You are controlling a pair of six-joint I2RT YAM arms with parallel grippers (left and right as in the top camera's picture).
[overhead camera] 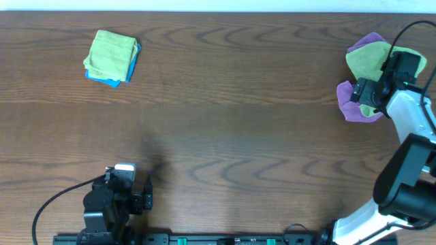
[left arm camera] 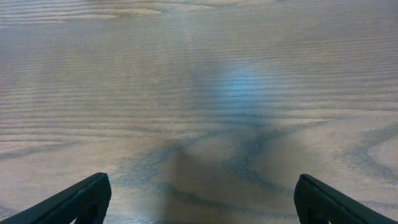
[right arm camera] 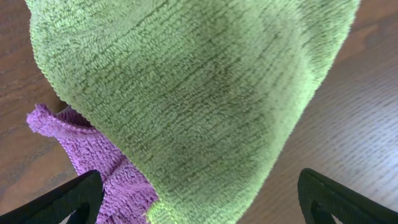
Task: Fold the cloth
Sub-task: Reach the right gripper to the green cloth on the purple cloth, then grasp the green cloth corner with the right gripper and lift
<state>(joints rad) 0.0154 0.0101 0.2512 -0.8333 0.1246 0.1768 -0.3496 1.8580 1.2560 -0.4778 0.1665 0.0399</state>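
Right gripper (overhead camera: 383, 76) (right arm camera: 199, 205) hangs over the cloth (overhead camera: 368, 61) (right arm camera: 186, 93) with jaws spread wide, nothing between them; the cloth lies rumpled at the table's (overhead camera: 238, 102) far right edge, overlapping a purple cloth (overhead camera: 351, 105) (right arm camera: 93, 155). Left gripper (overhead camera: 126, 190) (left arm camera: 199, 199) spread too, above bare wood near the front left. A folded green cloth (overhead camera: 110, 54) sits on a blue cloth (overhead camera: 102, 78), far left

the cloth (overhead camera: 368, 61) lies on another cloth (overhead camera: 347, 105) at the far right corner of the table (overhead camera: 225, 129). well apart, near the far left corner, a folded cloth (overhead camera: 111, 54) rests on a smaller cloth (overhead camera: 112, 80).
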